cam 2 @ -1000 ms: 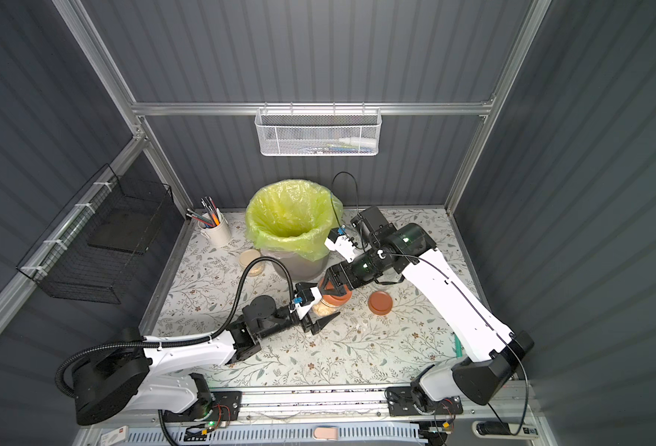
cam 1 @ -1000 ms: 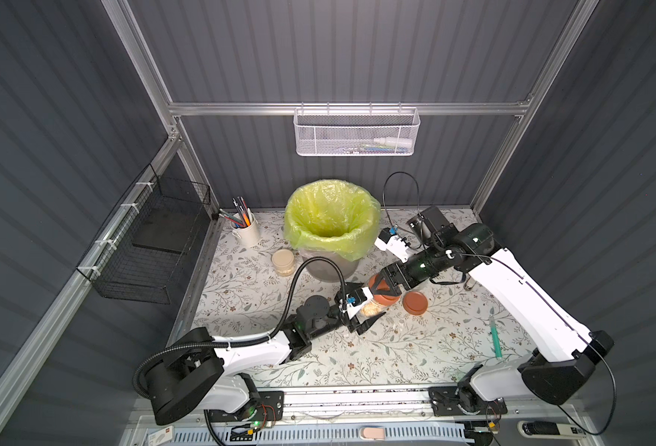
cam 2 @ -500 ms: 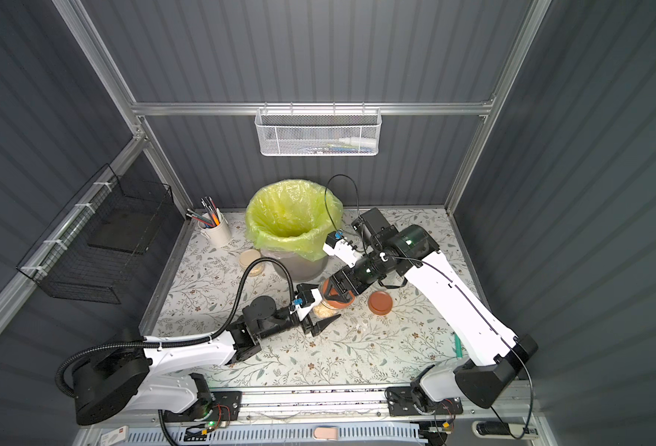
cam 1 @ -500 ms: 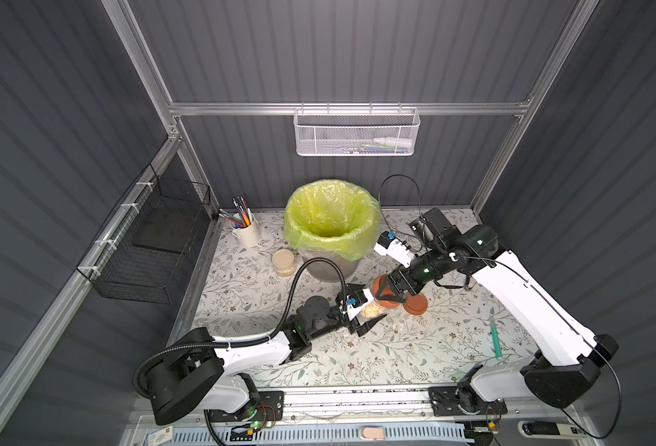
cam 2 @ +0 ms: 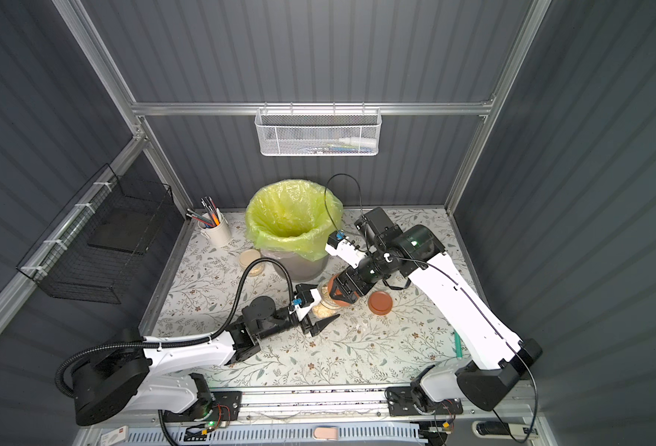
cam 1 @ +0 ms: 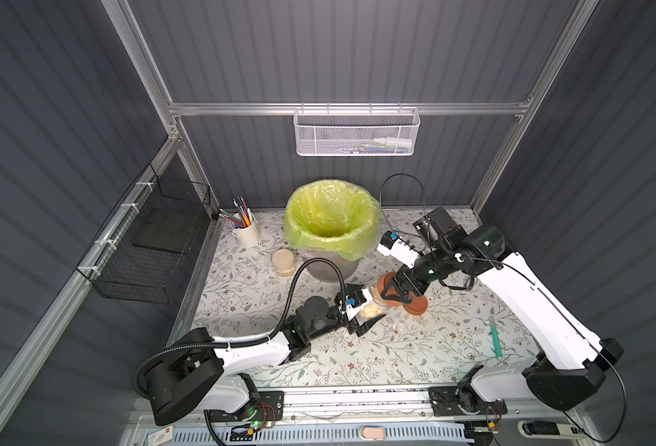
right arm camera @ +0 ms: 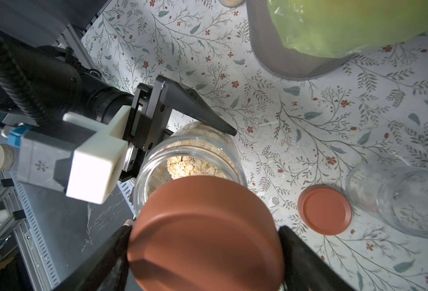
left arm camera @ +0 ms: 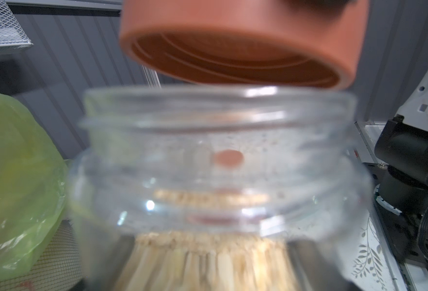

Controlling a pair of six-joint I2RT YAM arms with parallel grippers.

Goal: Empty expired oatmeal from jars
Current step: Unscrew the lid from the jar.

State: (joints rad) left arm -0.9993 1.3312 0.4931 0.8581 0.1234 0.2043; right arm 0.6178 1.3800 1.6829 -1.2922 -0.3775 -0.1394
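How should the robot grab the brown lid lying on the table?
Probably straight down from above, pinching the flat brown lid across its round rim. It lies flat and low on the table, so only its edge offers a hold.

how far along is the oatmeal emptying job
Done: the empty-looking jar stands beside a loose lid. In hand: the left gripper grips the open jar with oatmeal inside; the right gripper holds the brown lid clear of its rim. Left: tipping it into the bin, then the cream-lidded jar, unopened.
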